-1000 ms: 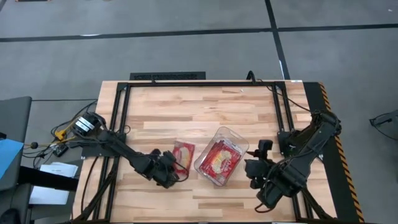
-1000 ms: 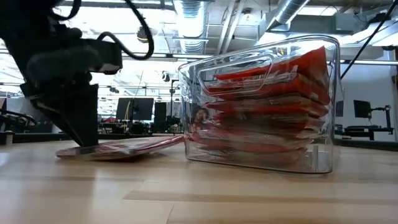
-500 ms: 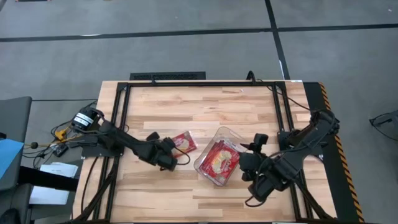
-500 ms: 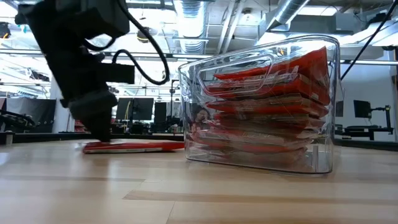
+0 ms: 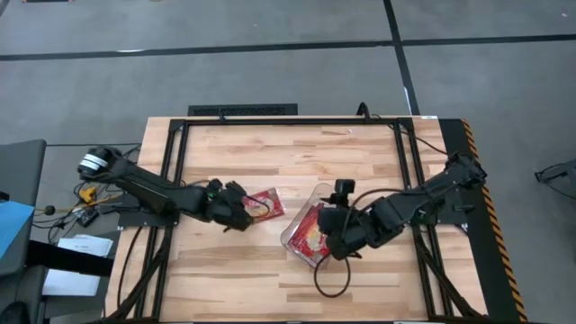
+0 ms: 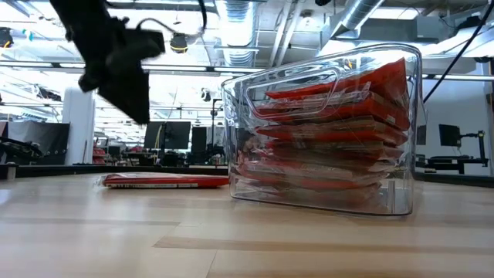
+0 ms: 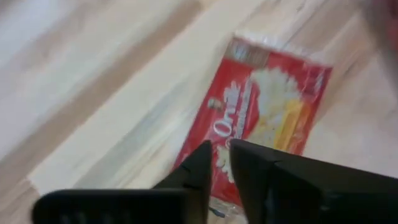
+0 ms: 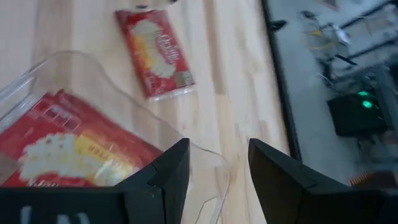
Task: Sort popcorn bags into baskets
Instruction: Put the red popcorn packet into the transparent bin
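One red popcorn bag (image 5: 266, 205) lies flat on the table left of the clear basket (image 5: 335, 197), picture side up (image 7: 261, 118). In the low view it rests on its underside (image 6: 166, 181). Several more bags are stacked inside the basket (image 6: 324, 123). My left gripper (image 5: 239, 214) hangs above the loose bag's near-left end (image 6: 127, 85). Only a narrow gap shows between its fingers (image 7: 219, 152), with nothing in it. My right gripper (image 5: 335, 239) stands open over the basket's far part, above the rim.
A black metal frame (image 5: 288, 120) runs round the table's far edge and both sides. Bare wood lies far of the basket and along the near edge. Cables and small devices (image 5: 94, 184) sit off the table's left side.
My left gripper dragged the loose bag toward the far edge and turned it about. It then let go and rose clear, moving toward the far edge. The bag stays flat on the table. My right gripper swung from the near right corner to above the basket, still open.
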Available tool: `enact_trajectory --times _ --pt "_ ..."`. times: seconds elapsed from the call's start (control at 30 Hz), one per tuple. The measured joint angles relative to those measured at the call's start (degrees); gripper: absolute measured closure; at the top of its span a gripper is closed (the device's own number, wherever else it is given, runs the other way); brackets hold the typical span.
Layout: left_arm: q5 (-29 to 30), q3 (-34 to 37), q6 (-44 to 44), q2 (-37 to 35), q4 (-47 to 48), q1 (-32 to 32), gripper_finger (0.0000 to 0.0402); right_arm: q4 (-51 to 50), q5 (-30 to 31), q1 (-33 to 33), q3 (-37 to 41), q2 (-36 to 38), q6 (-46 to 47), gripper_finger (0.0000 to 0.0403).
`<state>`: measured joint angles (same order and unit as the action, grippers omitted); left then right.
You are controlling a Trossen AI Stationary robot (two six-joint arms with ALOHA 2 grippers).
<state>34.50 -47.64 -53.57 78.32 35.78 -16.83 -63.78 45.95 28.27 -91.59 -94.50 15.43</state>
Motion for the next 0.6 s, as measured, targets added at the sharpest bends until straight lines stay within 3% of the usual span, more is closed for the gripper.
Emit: enact_trajectory --times 0.2,0.37,0.47,0.6 --pt "-0.45 -0.04 5.57 -7.22 1.48 1.91 0.0246 1.71 -9.38 -3.28 0.0 0.0 -6.63 0.0202" --pt "-4.32 2.37 0.7 -6.46 2.32 7.16 0.0157 11.91 -16.65 -6.89 0.0 0.0 -13.54 0.0201" --pt "-7.5 7.08 -1.85 -6.99 -3.33 10.14 0.0137 19.33 -24.16 -9.54 0.0 0.0 -16.6 0.0205" --pt "-15.49 13.99 2.43 -8.21 -14.62 12.22 0.0138 23.24 -32.36 -12.91 0.0 -0.35 -18.52 0.0211"
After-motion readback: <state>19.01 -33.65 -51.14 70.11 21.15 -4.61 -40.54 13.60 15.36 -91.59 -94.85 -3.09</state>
